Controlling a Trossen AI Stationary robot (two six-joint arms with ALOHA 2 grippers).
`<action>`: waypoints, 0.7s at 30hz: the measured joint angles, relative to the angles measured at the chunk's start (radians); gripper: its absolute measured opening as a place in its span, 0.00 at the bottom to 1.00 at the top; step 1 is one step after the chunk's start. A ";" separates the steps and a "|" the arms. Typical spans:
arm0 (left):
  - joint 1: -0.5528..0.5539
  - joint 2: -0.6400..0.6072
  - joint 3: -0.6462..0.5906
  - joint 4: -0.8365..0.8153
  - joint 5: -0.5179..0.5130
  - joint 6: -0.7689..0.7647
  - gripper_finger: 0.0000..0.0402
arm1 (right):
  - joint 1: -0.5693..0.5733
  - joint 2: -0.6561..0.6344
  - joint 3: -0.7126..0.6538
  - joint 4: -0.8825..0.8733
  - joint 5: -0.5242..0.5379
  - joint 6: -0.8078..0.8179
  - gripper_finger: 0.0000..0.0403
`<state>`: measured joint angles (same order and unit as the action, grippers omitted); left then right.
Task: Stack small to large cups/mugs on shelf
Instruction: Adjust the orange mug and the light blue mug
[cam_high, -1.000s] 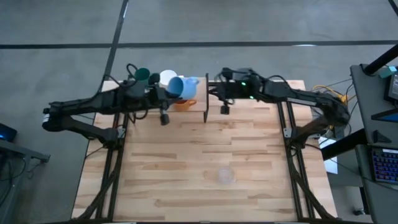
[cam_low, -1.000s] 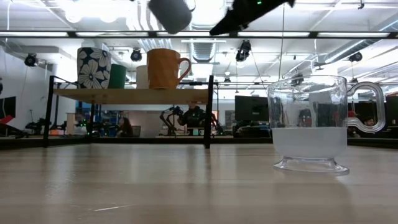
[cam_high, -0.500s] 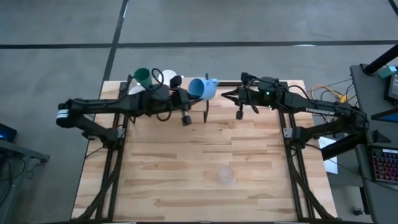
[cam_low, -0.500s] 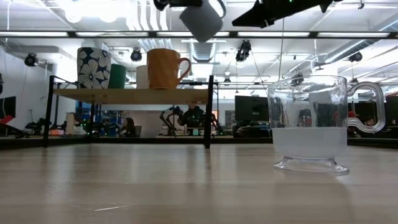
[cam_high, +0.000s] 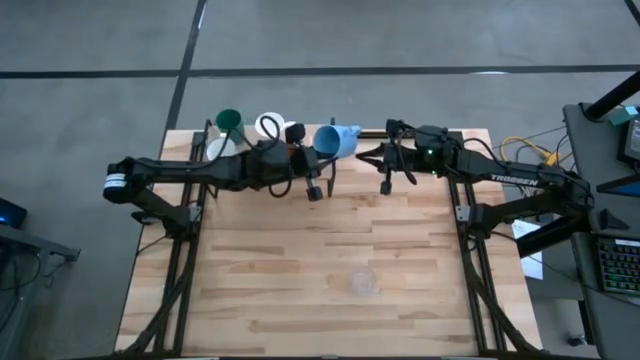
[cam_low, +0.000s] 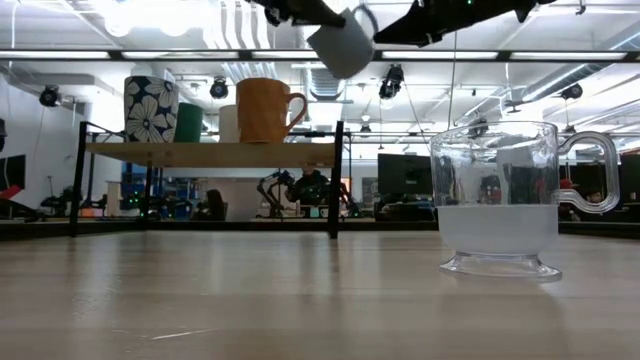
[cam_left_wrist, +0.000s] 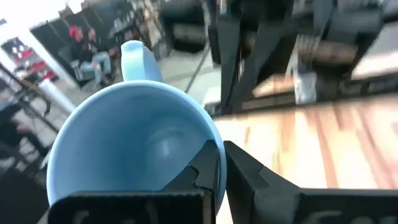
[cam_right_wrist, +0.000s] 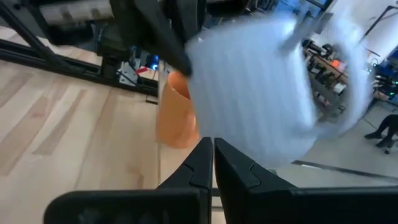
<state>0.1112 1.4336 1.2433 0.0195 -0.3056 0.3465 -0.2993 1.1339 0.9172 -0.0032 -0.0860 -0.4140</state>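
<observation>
My left gripper (cam_high: 318, 152) is shut on the light blue cup (cam_high: 336, 140), held high above the table just past the right end of the shelf (cam_low: 210, 152); the cup also shows in the low view (cam_low: 342, 45). My right gripper (cam_high: 364, 154) is shut and empty, level with the cup and just to its right. On the shelf stand a floral mug (cam_low: 150, 108), the dark green cup (cam_low: 188, 122), the white cup (cam_low: 228, 123) and the orange cup (cam_low: 266, 110). The clear cup (cam_low: 498, 200) stands on the tabletop near the front. My left gripper holds the light blue cup by its rim (cam_left_wrist: 214, 134), with one finger (cam_left_wrist: 205, 168) inside the cup and the other (cam_left_wrist: 245, 168) outside the wall. The fingers come level from the table's left. The cup is lifted clear and tilted on its side, its handle (cam_left_wrist: 134, 59) on the far side.
The shelf's black frame post (cam_low: 337, 180) stands at its right end, below the held cup. The clear cup also shows in the high view (cam_high: 362, 283), on the wooden tabletop (cam_high: 300, 250). People and other equipment show in the room beyond the table.
My left gripper has carried the light blue cup toward the table's right edge, from above the orange cup to past the shelf's right end, staying high with the cup tilted. My right gripper drew back toward the right edge, then held still.
</observation>
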 joint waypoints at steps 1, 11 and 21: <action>0.001 -0.002 -0.001 -0.026 -0.012 0.000 0.00 | 0.000 0.000 0.000 0.000 0.000 0.001 0.02; 0.021 -0.007 -0.001 -0.121 -0.134 -0.039 0.00 | 0.000 0.000 -0.001 -0.002 0.000 0.003 0.02; 0.095 -0.006 0.052 -0.263 -0.135 -0.071 0.00 | 0.000 0.000 -0.001 -0.037 0.000 0.002 0.02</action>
<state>0.2067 1.4281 1.2957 -0.2434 -0.4406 0.2752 -0.2993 1.1343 0.9157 -0.0398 -0.0856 -0.4121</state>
